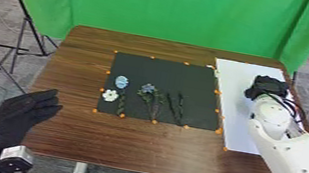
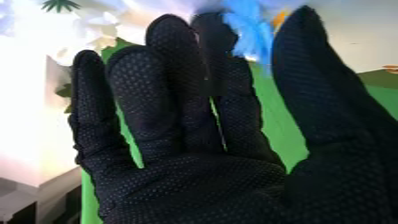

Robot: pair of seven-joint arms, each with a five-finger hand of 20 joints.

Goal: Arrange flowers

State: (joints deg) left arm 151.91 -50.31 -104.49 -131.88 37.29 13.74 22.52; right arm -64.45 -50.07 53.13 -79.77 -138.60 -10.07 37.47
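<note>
My right hand [image 1: 266, 88] is over the upper right part of a white sheet [image 1: 239, 124]. In the right wrist view, that hand [image 2: 187, 185] is open, its fingers straight and thumb apart. A blue flower [image 2: 249, 27] shows by the fingertips on the thumb side; whether they touch is unclear. White blossoms [image 2: 96, 30] and a green leaf [image 2: 60, 5] are beyond the fingers. On a black mat [image 1: 197, 81] lie a light blue flower [image 1: 121, 82], a white flower [image 1: 110, 95], a blue flower with leafy stems [image 1: 148, 89] and dark green stems [image 1: 180, 108]. My left hand [image 1: 25, 111] is open at the table's left edge.
The brown table [image 1: 140, 148] carries the mat and the sheet side by side, with small orange markers [image 1: 155, 121] around the mat. A green curtain [image 1: 172, 11] hangs behind the table. A tripod [image 1: 26, 27] stands on the left.
</note>
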